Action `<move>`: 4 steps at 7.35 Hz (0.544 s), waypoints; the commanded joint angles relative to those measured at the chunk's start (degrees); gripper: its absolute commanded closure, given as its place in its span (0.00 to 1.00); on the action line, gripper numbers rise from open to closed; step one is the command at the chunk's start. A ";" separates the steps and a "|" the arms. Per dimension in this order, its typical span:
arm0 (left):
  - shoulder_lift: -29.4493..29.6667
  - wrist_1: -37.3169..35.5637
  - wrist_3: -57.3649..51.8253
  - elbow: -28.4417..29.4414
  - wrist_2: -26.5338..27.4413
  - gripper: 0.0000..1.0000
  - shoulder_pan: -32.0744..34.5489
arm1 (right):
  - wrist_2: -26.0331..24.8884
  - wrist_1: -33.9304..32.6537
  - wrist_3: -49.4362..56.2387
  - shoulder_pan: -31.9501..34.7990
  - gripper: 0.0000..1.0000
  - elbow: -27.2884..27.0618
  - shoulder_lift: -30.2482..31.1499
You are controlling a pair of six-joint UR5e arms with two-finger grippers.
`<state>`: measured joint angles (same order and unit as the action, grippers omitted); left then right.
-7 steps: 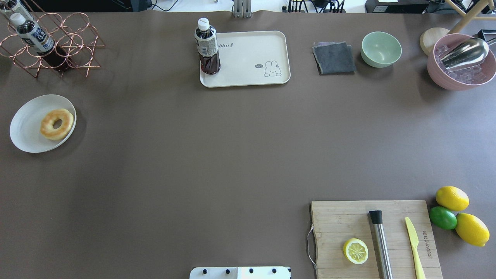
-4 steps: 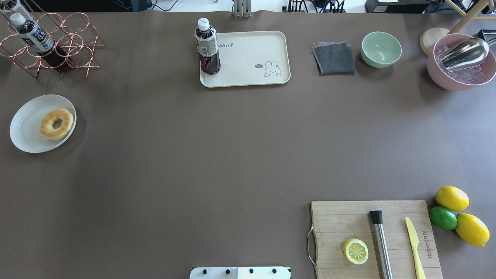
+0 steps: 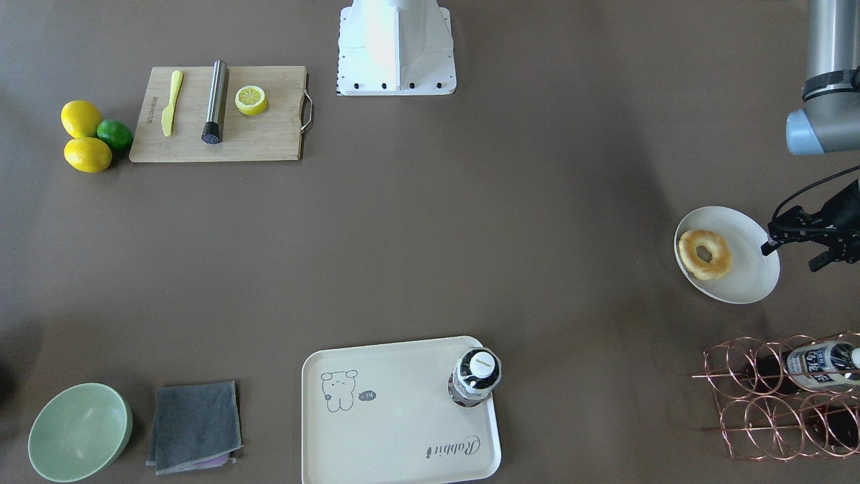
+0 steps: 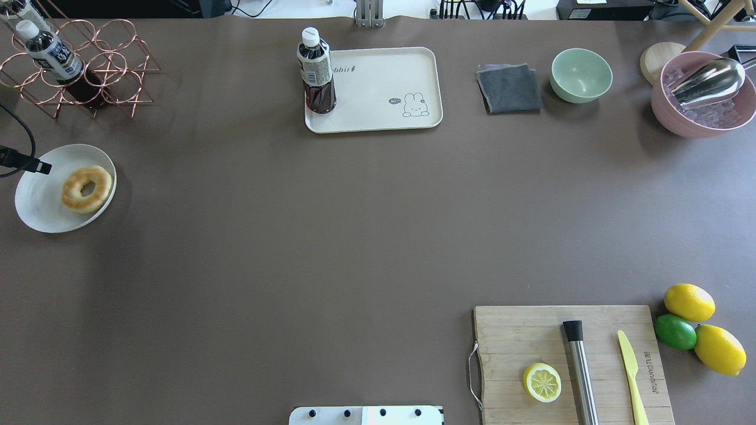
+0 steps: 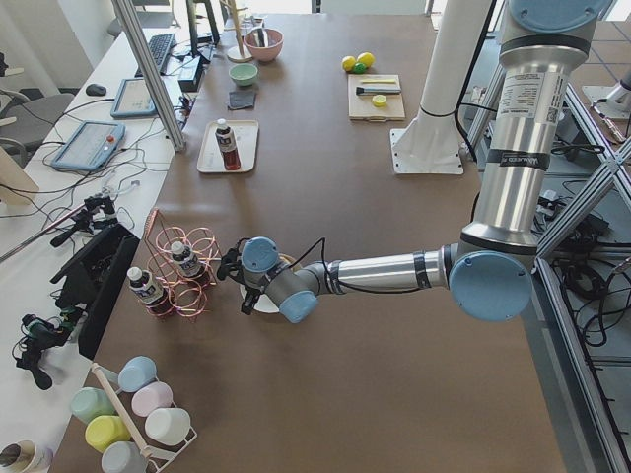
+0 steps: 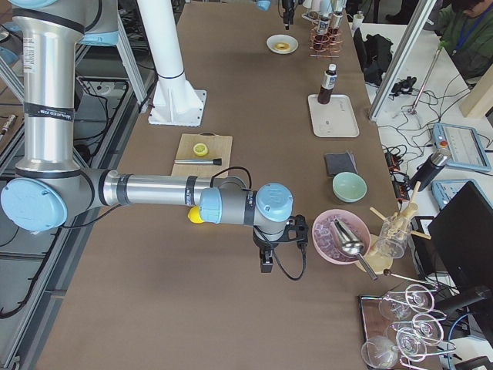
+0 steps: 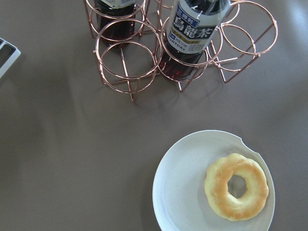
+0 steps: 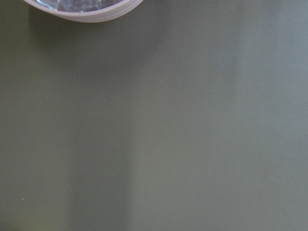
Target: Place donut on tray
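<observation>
The golden donut (image 4: 86, 188) lies on a round white plate (image 4: 38, 203) at the table's left side; it also shows in the front view (image 3: 703, 254) and the left wrist view (image 7: 236, 186). The cream tray (image 4: 384, 88) with the bear drawing sits at the far middle, with a dark tea bottle (image 4: 316, 71) standing on its left end. My left gripper (image 5: 238, 283) hovers over the plate's outer side; it is open. My right gripper (image 6: 266, 262) hangs over bare table near the pink bowl; it is open.
A copper wire rack (image 4: 77, 65) with bottles stands just beyond the plate. A grey cloth (image 4: 509, 88), a green bowl (image 4: 581, 75) and a pink ice bowl (image 4: 703, 100) line the far right. A cutting board (image 4: 531, 336) with a lemon slice, muddler and knife is near right.
A black part of my left wrist has come into the overhead view at the left edge, over the plate's rim. The donut, plate and tray have not moved.
</observation>
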<state>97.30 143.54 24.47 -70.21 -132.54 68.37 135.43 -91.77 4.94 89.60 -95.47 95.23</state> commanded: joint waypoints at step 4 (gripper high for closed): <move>0.44 -2.10 -3.60 3.06 -3.17 0.03 3.26 | 0.18 0.01 0.07 -0.13 0.00 0.02 -0.22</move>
<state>97.86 144.60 24.92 -67.68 -135.71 70.41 135.57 -91.67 5.01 89.48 -95.44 94.98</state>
